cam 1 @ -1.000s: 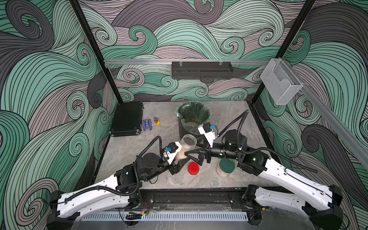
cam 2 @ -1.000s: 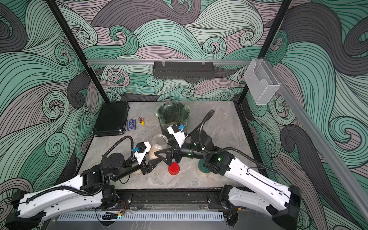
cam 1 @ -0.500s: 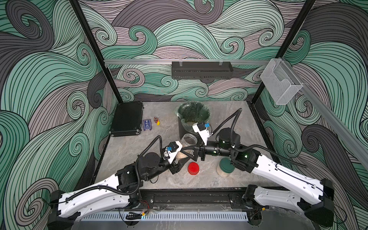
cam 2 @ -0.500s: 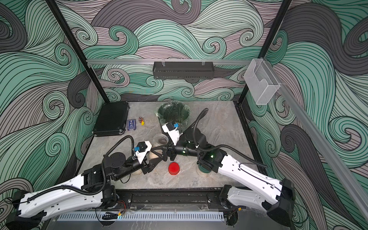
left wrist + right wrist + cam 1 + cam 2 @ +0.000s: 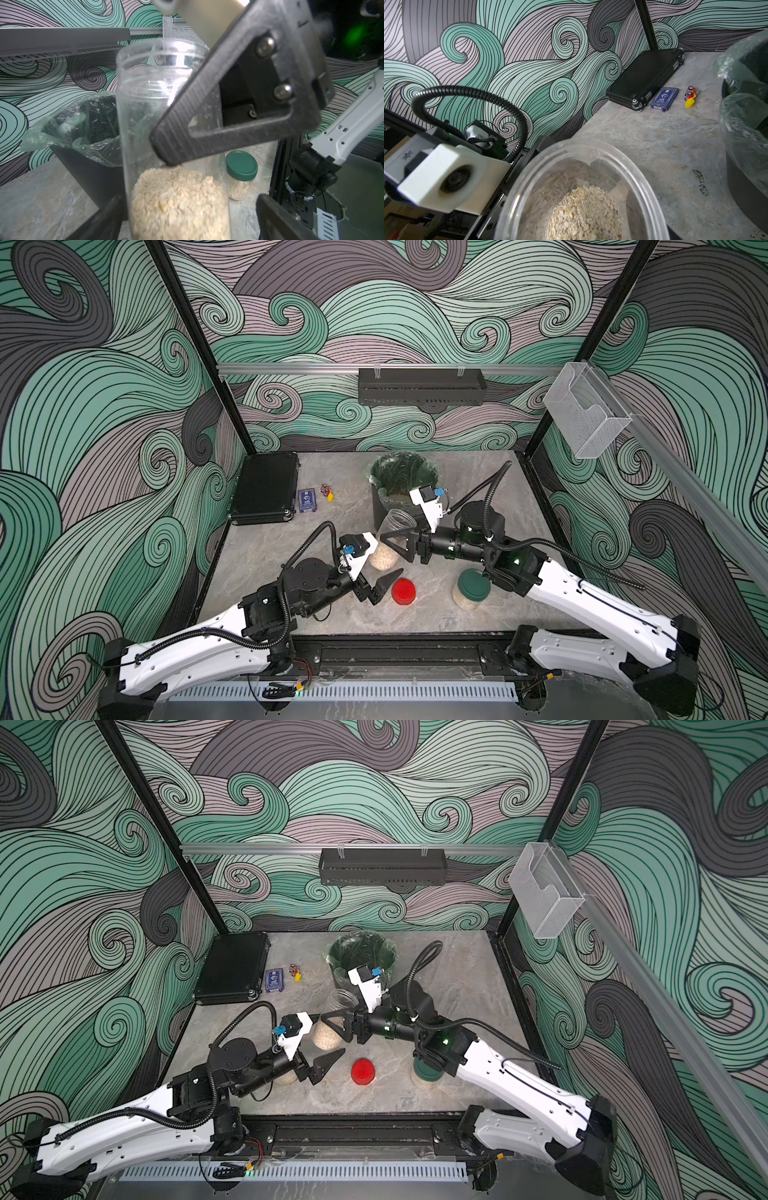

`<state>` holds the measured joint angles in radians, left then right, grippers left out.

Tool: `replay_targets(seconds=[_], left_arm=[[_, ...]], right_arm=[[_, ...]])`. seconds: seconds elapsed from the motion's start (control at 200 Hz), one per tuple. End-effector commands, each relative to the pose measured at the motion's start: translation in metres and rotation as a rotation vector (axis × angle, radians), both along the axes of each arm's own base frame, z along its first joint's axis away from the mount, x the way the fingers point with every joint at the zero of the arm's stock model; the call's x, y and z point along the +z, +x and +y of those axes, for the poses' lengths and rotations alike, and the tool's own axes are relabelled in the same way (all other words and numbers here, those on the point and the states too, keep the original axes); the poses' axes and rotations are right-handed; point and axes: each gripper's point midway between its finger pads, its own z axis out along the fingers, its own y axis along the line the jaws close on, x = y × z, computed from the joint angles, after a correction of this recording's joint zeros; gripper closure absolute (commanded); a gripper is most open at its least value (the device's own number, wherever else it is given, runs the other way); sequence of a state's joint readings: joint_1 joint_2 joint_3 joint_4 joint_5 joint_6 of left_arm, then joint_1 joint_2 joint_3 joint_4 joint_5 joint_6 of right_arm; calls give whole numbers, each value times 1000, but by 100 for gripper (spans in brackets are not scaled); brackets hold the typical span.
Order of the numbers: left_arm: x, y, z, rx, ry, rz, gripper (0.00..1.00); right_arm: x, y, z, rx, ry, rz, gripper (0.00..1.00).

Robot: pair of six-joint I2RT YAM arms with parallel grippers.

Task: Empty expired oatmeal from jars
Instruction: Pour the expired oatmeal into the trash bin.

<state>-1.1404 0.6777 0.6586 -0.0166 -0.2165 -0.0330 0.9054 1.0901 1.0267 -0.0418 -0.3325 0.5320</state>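
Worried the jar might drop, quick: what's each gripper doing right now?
The left gripper is open, fingers either side of the open jar.
The right gripper is closed on the open jar.

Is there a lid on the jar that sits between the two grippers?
No, in the left wrist view the jar has an open, bare rim, with oatmeal inside it.

Right end effector (image 5: 391,543) clasps the open jar (image 5: 398,523); left end effector (image 5: 380,563) stands spread.
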Motion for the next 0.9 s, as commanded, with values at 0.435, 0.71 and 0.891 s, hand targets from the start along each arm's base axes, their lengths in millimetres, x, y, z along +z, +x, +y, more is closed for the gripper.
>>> replay_targets(seconds=[0.435, 0.71, 0.891], left_arm=[[69, 24, -27, 66, -221, -203, 1], [75, 52, -23, 155, -215, -318, 1], [85, 61, -26, 127, -220, -341, 2]], right_arm=[[91, 34, -58, -160, 287, 77, 49], [105, 33, -57, -123, 313, 109, 49], [100, 37, -54, -123, 302, 127, 49]])
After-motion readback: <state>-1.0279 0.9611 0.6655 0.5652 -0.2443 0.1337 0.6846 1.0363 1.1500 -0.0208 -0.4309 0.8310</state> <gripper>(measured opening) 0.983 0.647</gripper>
